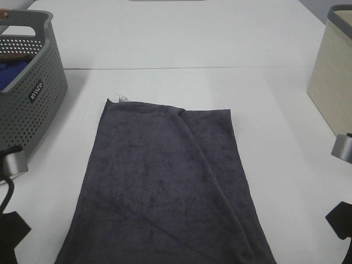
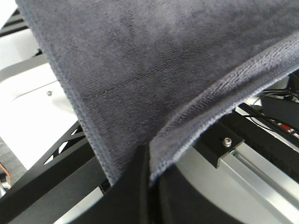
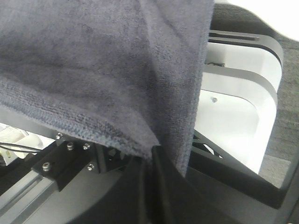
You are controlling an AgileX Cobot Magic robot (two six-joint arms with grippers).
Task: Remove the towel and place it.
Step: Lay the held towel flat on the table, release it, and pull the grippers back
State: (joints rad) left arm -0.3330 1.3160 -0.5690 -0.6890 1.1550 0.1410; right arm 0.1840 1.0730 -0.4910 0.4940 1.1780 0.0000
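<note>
White worktop (image 1: 181,38) bore the dark towel (image 1: 165,181), spread between a grey basket (image 1: 33,93) and a beige box (image 1: 330,77); left fingers (image 2: 128,196) clamped its hem. Right fingers (image 3: 173,200) likewise gripped its edge.

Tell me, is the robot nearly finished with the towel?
Nearly, it seems. Done: the towel is out of the grey basket and lies spread on the white table. In hand: the left gripper and the right gripper are each shut on its near end. Left: probably laying that end down and letting go.
</note>
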